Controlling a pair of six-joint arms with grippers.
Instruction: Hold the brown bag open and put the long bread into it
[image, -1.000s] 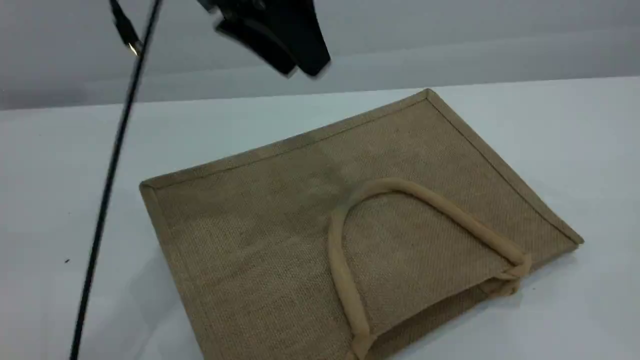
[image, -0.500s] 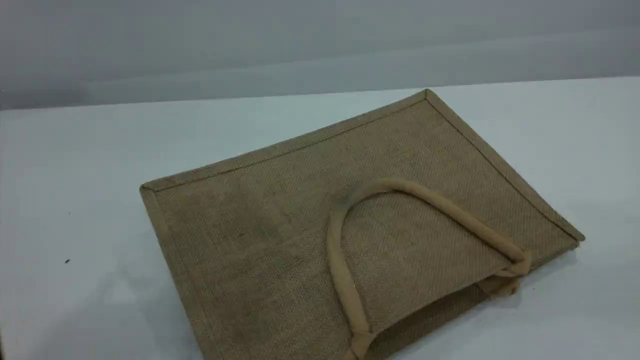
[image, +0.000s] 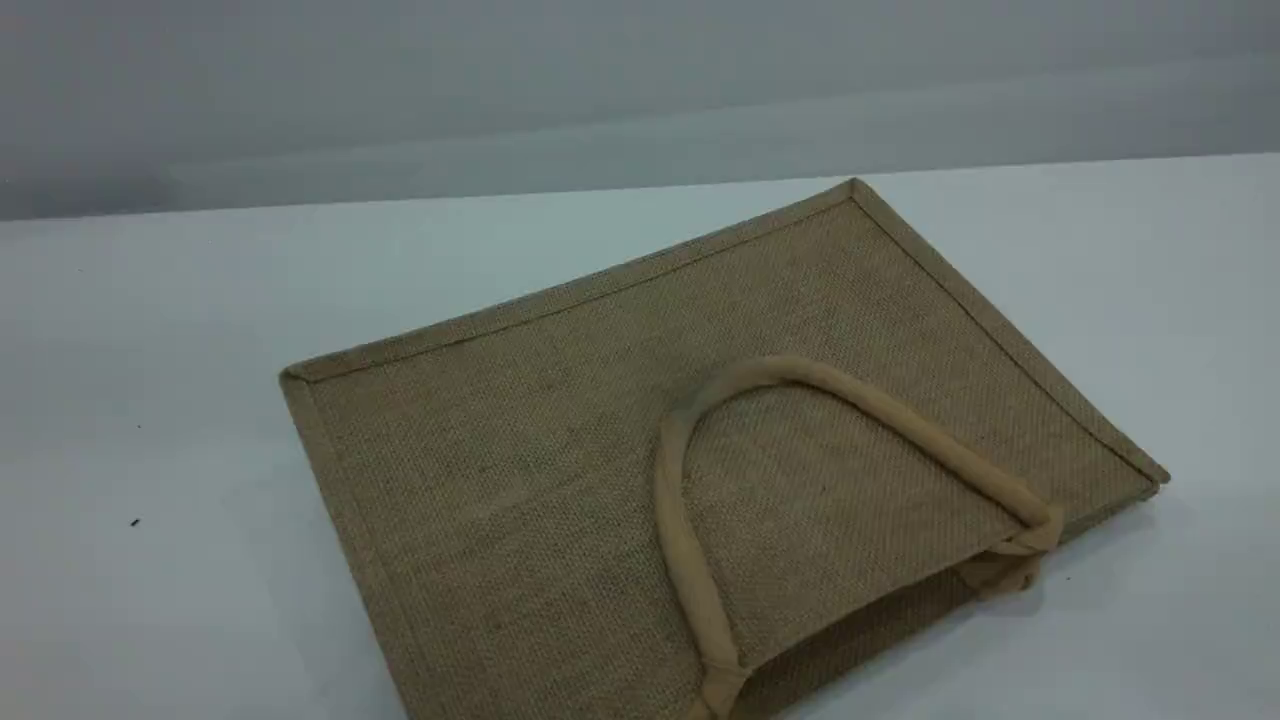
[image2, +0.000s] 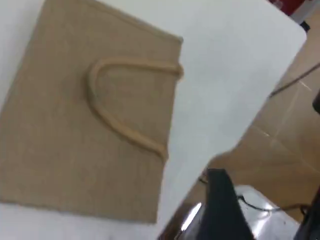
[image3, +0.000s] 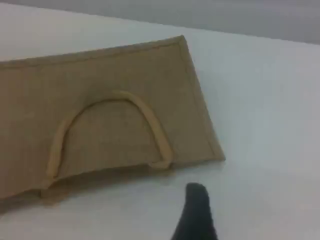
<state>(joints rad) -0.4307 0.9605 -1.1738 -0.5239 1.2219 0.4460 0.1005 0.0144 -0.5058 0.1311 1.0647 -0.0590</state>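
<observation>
The brown bag (image: 560, 470) lay flat on the white bench (image: 150, 330), filling the frame's centre and lower right, one beige handle (image: 860, 405) folded across it. Both hands stood released, each hovering apart from the bag: left hand (image2: 222, 210), right hand (image3: 196, 212).

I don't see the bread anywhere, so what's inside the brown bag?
The brown bag lies flat on the table, one handle folded on top. Its mouth gapes only slightly and shows dark shadow; the inside is hidden.
</observation>
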